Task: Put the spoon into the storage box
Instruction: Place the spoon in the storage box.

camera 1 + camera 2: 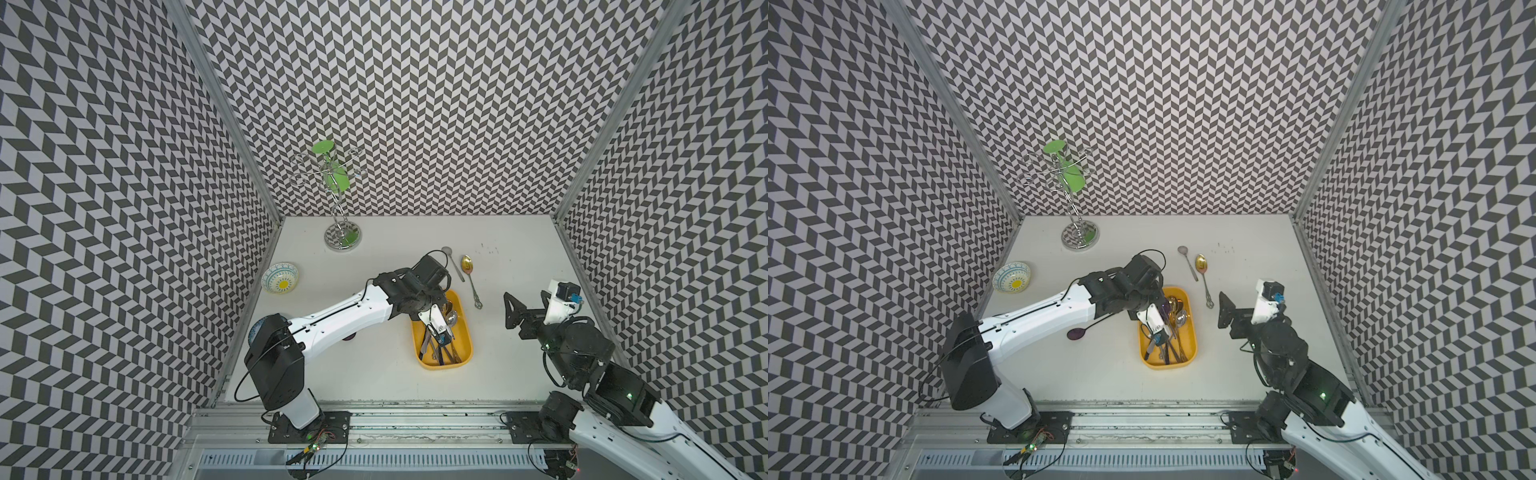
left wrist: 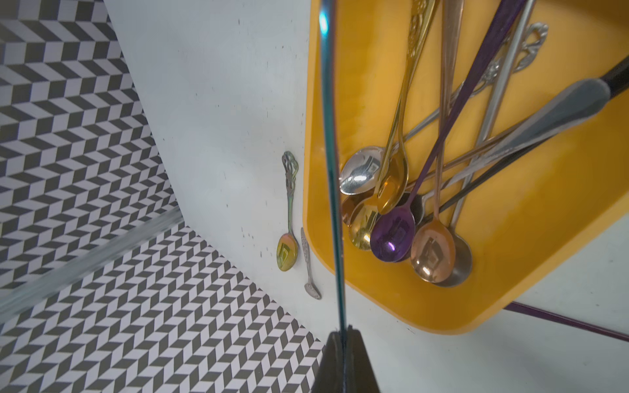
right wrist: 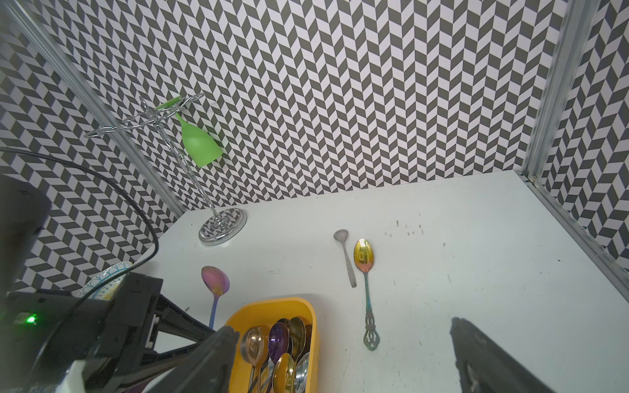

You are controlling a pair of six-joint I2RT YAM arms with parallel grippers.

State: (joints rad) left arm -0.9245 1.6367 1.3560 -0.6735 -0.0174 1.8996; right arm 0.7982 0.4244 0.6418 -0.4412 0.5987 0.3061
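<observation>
My left gripper (image 2: 342, 335) is shut on the thin teal handle of a spoon (image 2: 332, 170), just outside a corner of the yellow storage box (image 2: 510, 238). The right wrist view shows that spoon's pink bowl (image 3: 215, 280) raised beside the box (image 3: 272, 304). In both top views the left arm's wrist hides the fingers and the held spoon. Several spoons lie in the box (image 1: 467, 345). My right gripper (image 1: 528, 307) hangs open and empty, right of the box. A gold spoon (image 1: 469, 276) and a small silver spoon (image 1: 453, 264) lie on the table behind the box.
A dark purple spoon (image 1: 1077, 333) lies on the table under the left arm. A wire rack with a green glass (image 1: 332, 178) stands at the back left. A small patterned bowl (image 1: 280, 277) sits by the left wall. Patterned walls close three sides.
</observation>
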